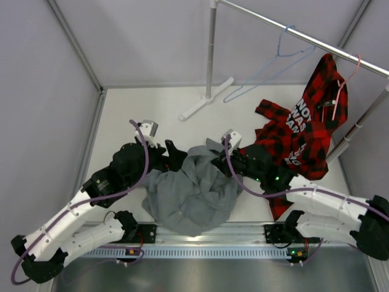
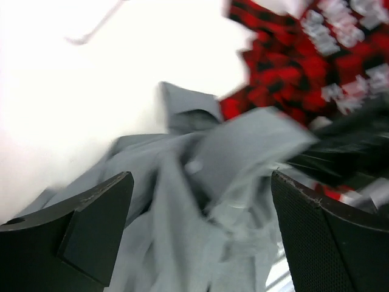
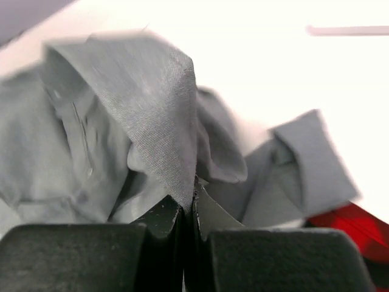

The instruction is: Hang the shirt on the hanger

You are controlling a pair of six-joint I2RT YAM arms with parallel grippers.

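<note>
Right gripper (image 3: 188, 207): I see it pinching a shirt (image 3: 152, 103) fold.
Left gripper (image 2: 203, 219): wide, cloth just ahead.
Hanger (image 1: 267, 70): far behind shirt, nearer my right arm (image 1: 322, 204).

In my black right gripper (image 3: 188, 210) the shirt (image 1: 191, 191) is plain grey-green. Just past it, the plaid shirt (image 1: 304, 134) is red-and-black check with white lettering; farther beyond, the hanger (image 1: 255, 74) is light blue.

The left arm (image 1: 73, 216) and right arm (image 1: 322, 199) reach inward, low. The left gripper (image 2: 200, 185) holds its jaws wide; the right gripper (image 3: 189, 205) pinches the shirt (image 3: 152, 109).
</note>
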